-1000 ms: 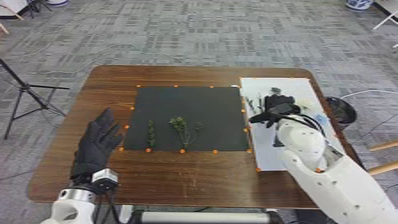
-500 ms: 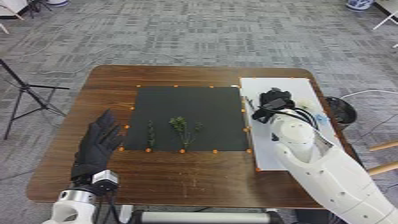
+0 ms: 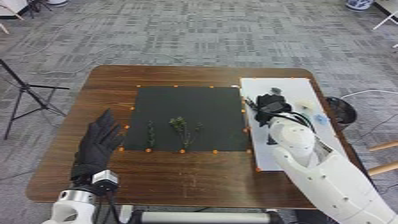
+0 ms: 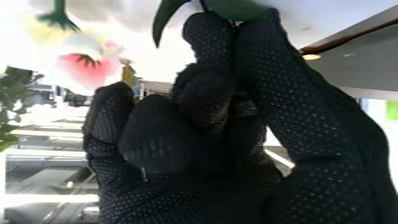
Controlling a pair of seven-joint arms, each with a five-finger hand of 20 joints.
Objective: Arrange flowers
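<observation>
Right wrist view, leaf cropped, flower blurred

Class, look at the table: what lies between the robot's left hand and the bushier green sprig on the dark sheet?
The head view shows a slimmer green sprig on the dark sheet, between the left hand and the bushier sprig.

High head view faces down; close wrist view shares right hand

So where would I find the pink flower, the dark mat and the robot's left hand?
Pink flower [image 4: 85, 72]: right wrist view, on its petals.
Dark mat [image 3: 188, 102]: head view, on its bare far part.
Left hand [image 3: 92, 154]: head view, on the glove below its fingers.
</observation>
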